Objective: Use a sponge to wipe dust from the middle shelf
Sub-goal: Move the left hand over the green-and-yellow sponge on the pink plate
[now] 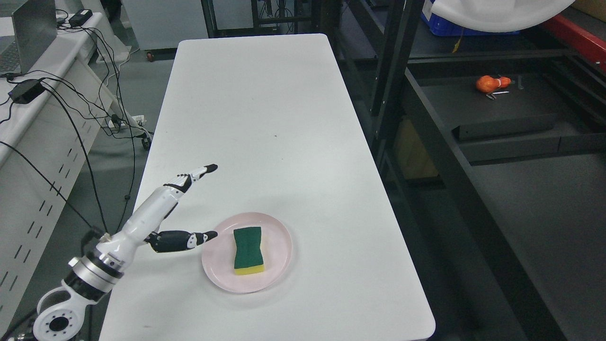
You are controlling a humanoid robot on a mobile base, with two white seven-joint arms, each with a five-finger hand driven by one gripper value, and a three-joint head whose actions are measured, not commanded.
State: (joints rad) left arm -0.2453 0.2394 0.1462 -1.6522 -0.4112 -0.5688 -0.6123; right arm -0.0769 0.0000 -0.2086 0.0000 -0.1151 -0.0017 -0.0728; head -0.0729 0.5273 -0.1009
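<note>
Left hand (pixel 182 208) is open and empty beside the plate (pixel 279 265); sponge (pixel 248 251) not yet picked, shelf (pixel 521 137) unwiped.

I see my left hand (pixel 177 208), fingers (pixel 199 173) spread, just left of the plate (pixel 279 246) holding the sponge (pixel 248 250) on the bench (pixel 255 118).
</note>
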